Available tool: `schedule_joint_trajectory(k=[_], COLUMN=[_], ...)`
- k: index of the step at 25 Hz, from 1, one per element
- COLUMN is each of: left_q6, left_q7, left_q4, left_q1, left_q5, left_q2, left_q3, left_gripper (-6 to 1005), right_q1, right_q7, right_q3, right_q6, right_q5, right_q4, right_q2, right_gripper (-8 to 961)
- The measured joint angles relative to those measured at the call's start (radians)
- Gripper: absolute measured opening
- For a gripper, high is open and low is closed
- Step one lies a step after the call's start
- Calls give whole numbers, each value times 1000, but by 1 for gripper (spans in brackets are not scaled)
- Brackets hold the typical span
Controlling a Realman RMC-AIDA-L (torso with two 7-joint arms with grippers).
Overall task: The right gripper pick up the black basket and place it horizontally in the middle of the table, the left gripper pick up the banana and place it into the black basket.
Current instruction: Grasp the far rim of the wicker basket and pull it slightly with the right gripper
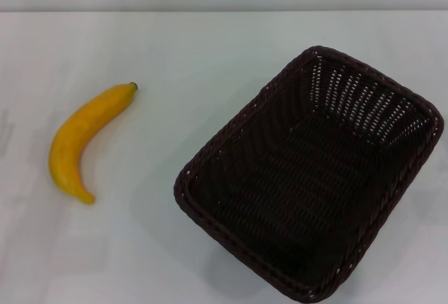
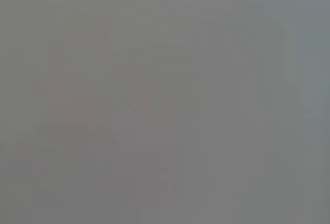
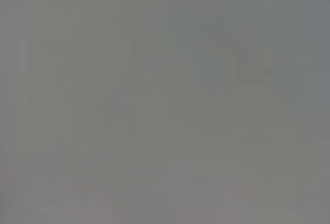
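Nearest the head camera, the large dark woven wicker basket (image 1: pixel 308 178) sits empty at roughly four o'clock on the plain white smooth table (image 1: pixel 196 59), on the robot's right side. Its long axis runs diagonally, seven o'clock to one o'clock, so it wants turning to lie horizontal. The curved yellow banana (image 1: pixel 80 143) lies well apart at nine o'clock, on the left arm's side, stem tip pointing towards one o'clock, long axis similarly diagonal. Neither the right gripper nor the left gripper is visible; both wrist views show apparently nothing but blank grey, so finger state cannot be told.
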Motion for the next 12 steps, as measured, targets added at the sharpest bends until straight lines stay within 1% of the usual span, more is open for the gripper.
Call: schedule_joint_trajectory(k=[2,3,4,5,7,10,12], left_q6=[0,-1,-2,-3,-5,-7,-10], left_q7=[0,0,0,0,0,0,0], left_q4=[0,0,0,0,0,0,0], left_q1=[1,2,5,7,11,19,22], left_q5=[1,1,1,-1,-4,-5,-4], left_q2=[0,1,1,1,0,0,1], left_q3=[0,0,0,0,-2,-1,0], left_gripper=[861,861,861,861,861,861,861], right_q1=[-4,-9,-9,-17,-24,-32,-29], right_q7=[21,49,49,144,274,492,656], right_q3=[-30,-55,-55,-99,-133,-159,-166], right_q6=[-2,-8,-8,-31,-74,-157,-196], right_q5=[-20,-37,-37,-84,-156,-295,-416], right_q4=[-33,-72,-72,-158,-276,-465,-590], right_q2=[-1,-1,-1,-1,-3,-4,-5], right_gripper=[826,827,827,827,825,823,821])
